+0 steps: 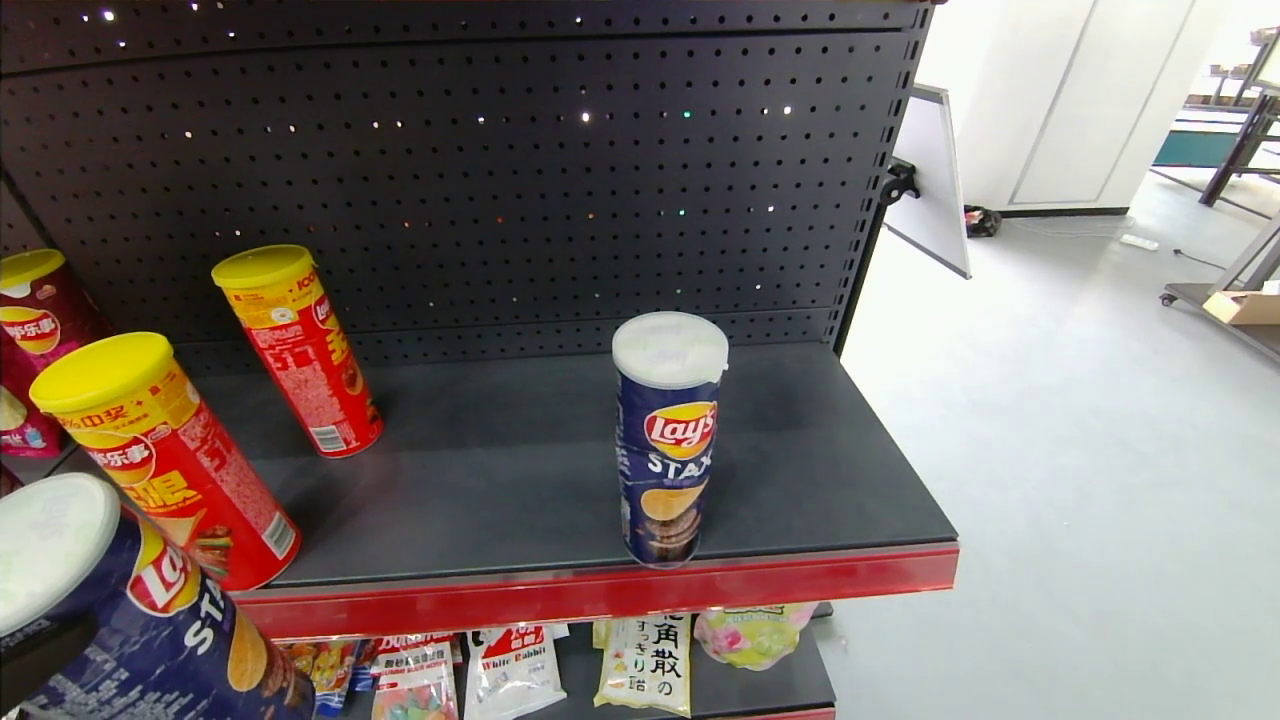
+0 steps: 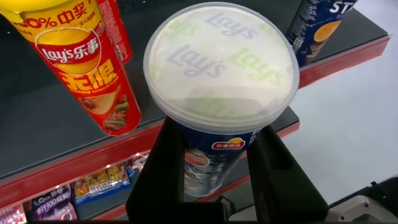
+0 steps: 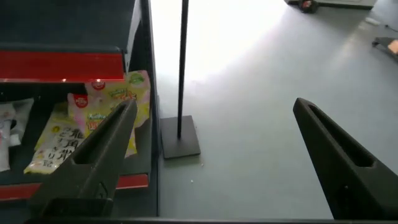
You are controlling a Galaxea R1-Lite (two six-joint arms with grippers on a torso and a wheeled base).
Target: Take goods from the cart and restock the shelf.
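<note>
Closer in, the left end effector [image 2: 216, 163] clasps the blue can [image 2: 221, 68].

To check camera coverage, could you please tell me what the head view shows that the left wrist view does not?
Head view adds: the perforated back panel, a maroon can at the far left of the shelf, and a white board beyond its right end. Left wrist view adds: the left gripper clamped on both sides of the held blue can. Shared: that can, the front red can, and the standing blue can by the shelf's red edge.
</note>
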